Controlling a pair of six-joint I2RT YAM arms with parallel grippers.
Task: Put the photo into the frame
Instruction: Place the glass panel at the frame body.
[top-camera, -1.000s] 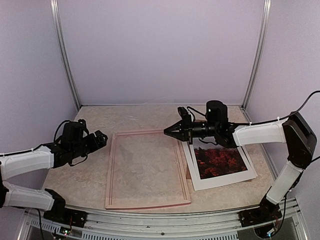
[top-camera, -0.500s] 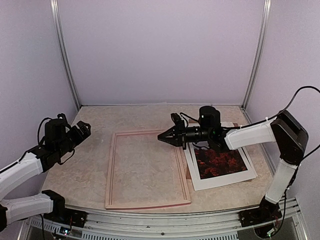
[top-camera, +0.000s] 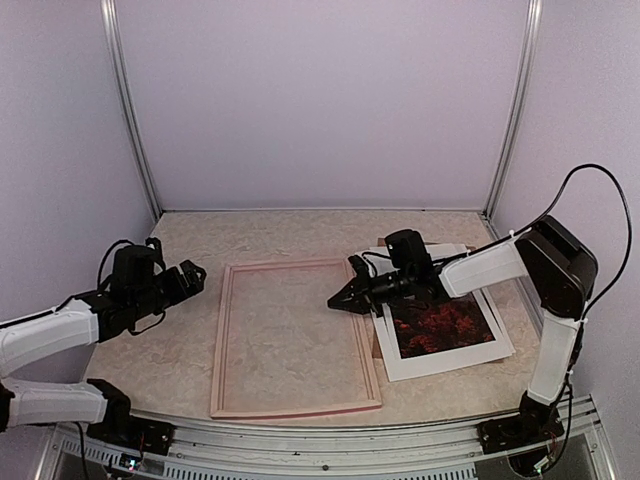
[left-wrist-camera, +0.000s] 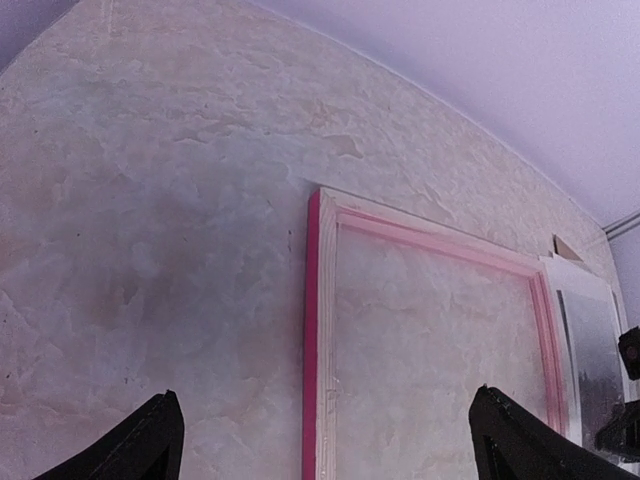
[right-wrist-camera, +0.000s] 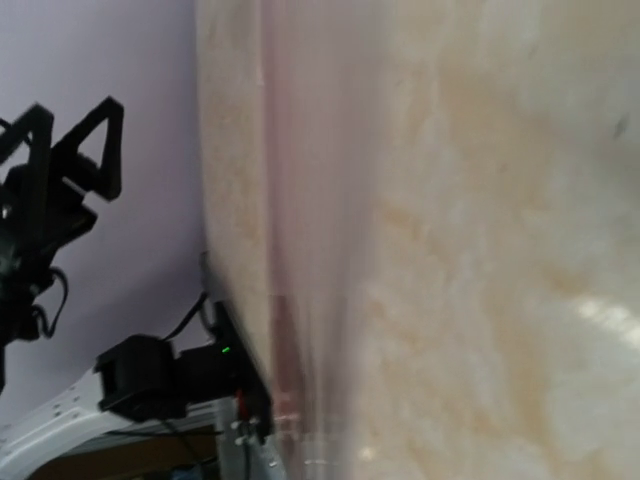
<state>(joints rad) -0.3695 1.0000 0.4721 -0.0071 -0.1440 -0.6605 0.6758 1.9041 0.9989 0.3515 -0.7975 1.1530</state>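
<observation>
The frame (top-camera: 222, 340) lies flat mid-table, pale wooden back up; its pink side edge (left-wrist-camera: 312, 340) shows in the left wrist view. Right of it the photo (top-camera: 440, 325) lies face up, red foliage showing, and appears as a grey glare (left-wrist-camera: 590, 340) in the left wrist view. My right gripper (top-camera: 337, 302) is shut to a point, low over the frame's right rail, holding nothing. To the left of the frame my left gripper (top-camera: 196, 274) stands open and empty, its fingertips (left-wrist-camera: 150, 440) raised just outside the left rail. The right wrist view is blurred and shows none of its fingers.
A brown backing board (top-camera: 384, 244) lies under the photo, its corners sticking out. The pale marbled table (top-camera: 170, 350) has metal posts at its back corners and a rail along the near edge. The right arm's cable loops above the right side.
My right gripper has dropped lower, over the frame's right rail. The left arm pulled back and up, then returned beside the frame's left rail.
</observation>
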